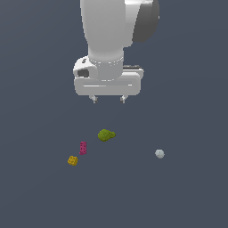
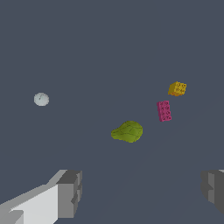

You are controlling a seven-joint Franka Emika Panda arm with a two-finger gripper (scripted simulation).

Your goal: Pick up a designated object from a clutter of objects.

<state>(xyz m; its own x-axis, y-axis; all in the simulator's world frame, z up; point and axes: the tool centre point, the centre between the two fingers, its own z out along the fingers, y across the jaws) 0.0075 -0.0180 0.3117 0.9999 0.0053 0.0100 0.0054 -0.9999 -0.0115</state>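
A tiny yellow-orange studded block [image 1: 72, 160] lies on the dark floor toward the exterior view's left; it also shows in the wrist view [image 2: 177, 89]. A magenta studded brick [image 1: 83, 148] [image 2: 164, 110] lies close beside it, apart from it. An olive-green lumpy blob [image 1: 106, 135] [image 2: 127, 131] lies a little further on. A pale grey-white ball [image 1: 159, 153] [image 2: 41, 99] sits alone toward the exterior view's right. My gripper [image 1: 108, 99] [image 2: 140, 192] hangs high above the blob, open and empty, fingers [image 2: 70, 192] wide apart.
The white arm and hand [image 1: 109, 53] fill the upper middle of the exterior view. The floor [image 1: 187, 196] is a plain dark grey surface with no visible edges or walls.
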